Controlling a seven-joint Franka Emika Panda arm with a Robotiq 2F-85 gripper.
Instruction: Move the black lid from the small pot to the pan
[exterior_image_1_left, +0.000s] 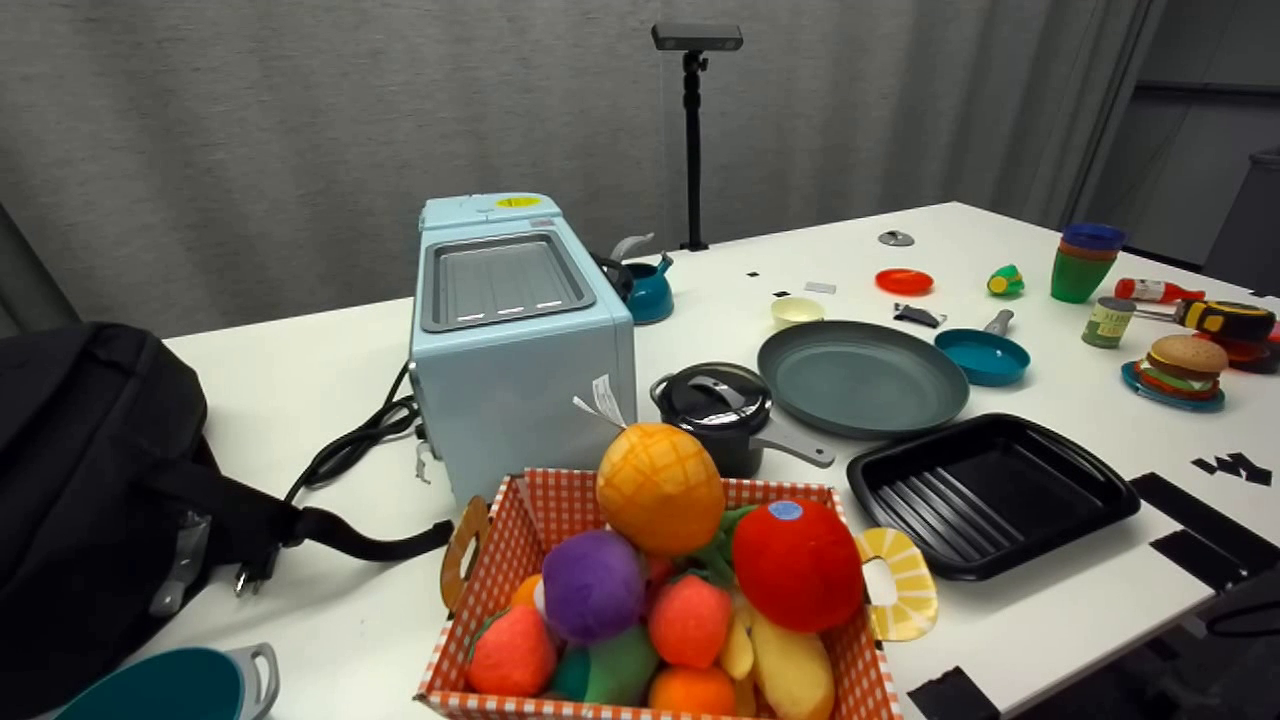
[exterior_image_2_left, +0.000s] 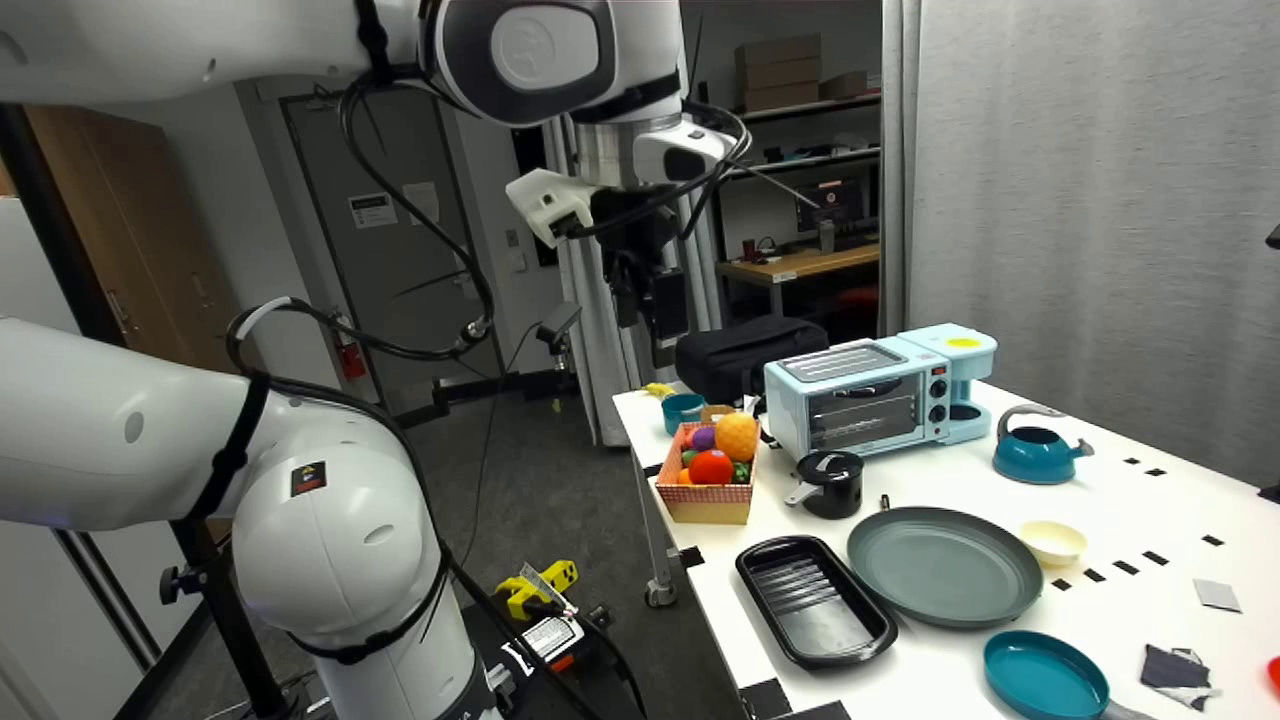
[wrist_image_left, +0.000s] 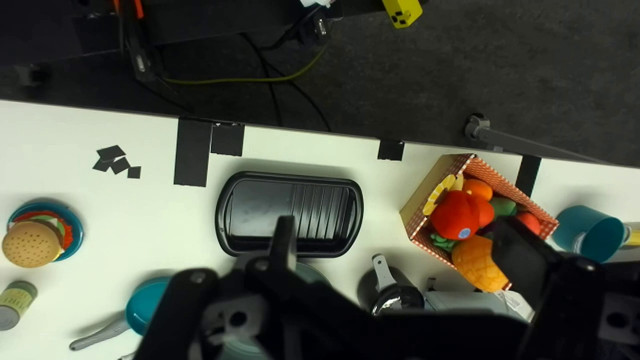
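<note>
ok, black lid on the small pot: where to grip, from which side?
Probably the narrow handle atop the black lid, straight down from above, jaws across its width: it looks raised, and the small pot sits upright. The toaster oven stands close beside.

Well below the matt black gripper (wrist_image_left: 395, 225), the table (wrist_image_left: 150, 215) is smooth and white. Between the gripper's fingers in the wrist view, the small pot (exterior_image_1_left: 738, 452) is smooth black, its handle (exterior_image_1_left: 798, 444) dull grey like plastic; the black lid (exterior_image_1_left: 712, 398) is glossy with bright reflections. Partly hidden behind the gripper, the pan (exterior_image_1_left: 862, 378) is smooth, matt dark grey. Past one fingertip, the grill tray (wrist_image_left: 290, 207) is shiny black, ribbed at one end. Past the other, the basket (exterior_image_1_left: 560, 495) has checked, cloth-like walls around soft plush fruit (exterior_image_1_left: 690, 620), matt and fabric-covered.
</note>
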